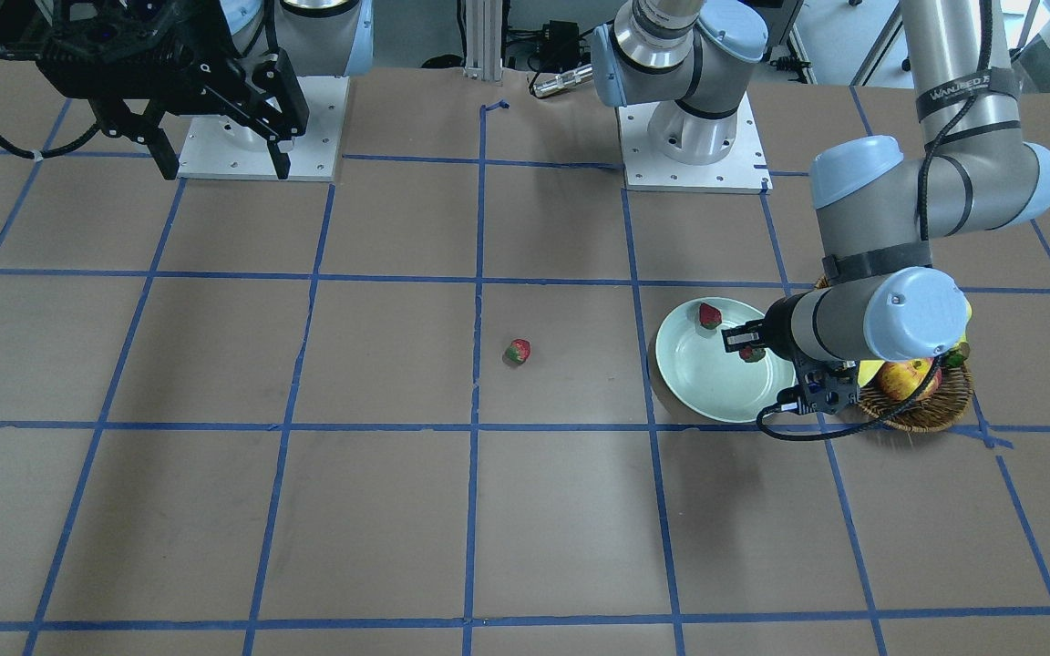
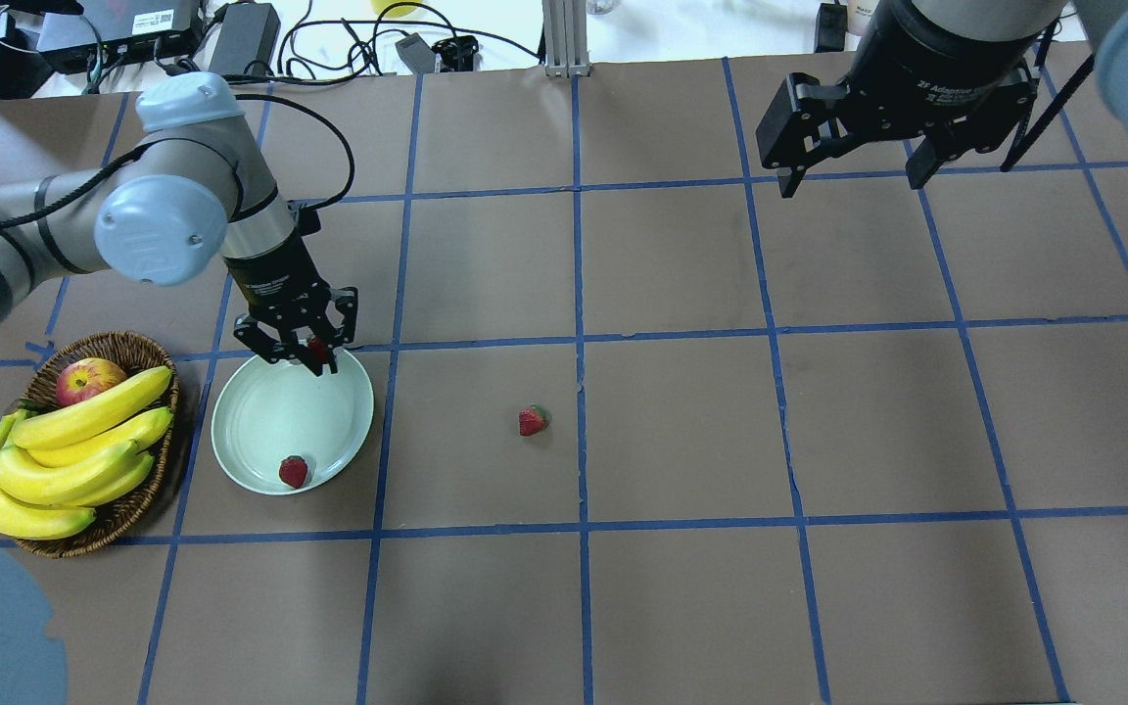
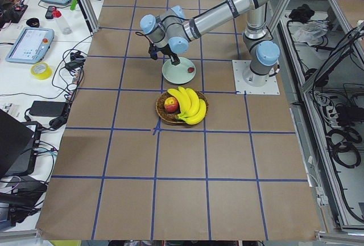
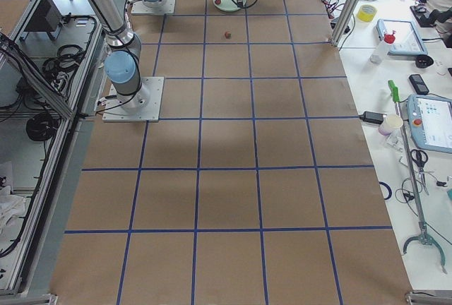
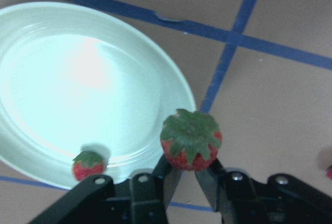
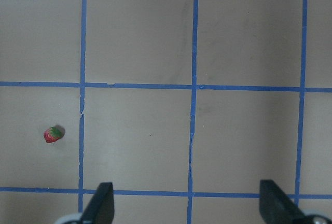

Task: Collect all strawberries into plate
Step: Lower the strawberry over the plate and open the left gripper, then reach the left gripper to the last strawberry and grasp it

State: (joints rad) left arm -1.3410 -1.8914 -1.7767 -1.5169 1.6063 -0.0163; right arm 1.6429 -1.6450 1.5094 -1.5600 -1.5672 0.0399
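My left gripper (image 2: pixel 315 354) is shut on a strawberry (image 5: pixel 191 141), held just over the far rim of the pale plate (image 2: pixel 265 421). In the left wrist view the red fruit with its green cap sits pinched between the black fingers (image 5: pixel 155 180). A second strawberry (image 2: pixel 293 471) lies inside the plate near its front rim. A third strawberry (image 2: pixel 532 420) lies on the brown table, to the right of the plate; the right wrist view also shows this strawberry (image 6: pixel 53 134). My right gripper (image 2: pixel 858 176) hangs open and empty high over the far right of the table.
A wicker basket (image 2: pixel 138 348) with bananas (image 2: pixel 65 460) and an apple (image 2: pixel 87 378) stands just left of the plate. Blue tape lines divide the brown table into squares. Cables and equipment lie beyond the far edge.
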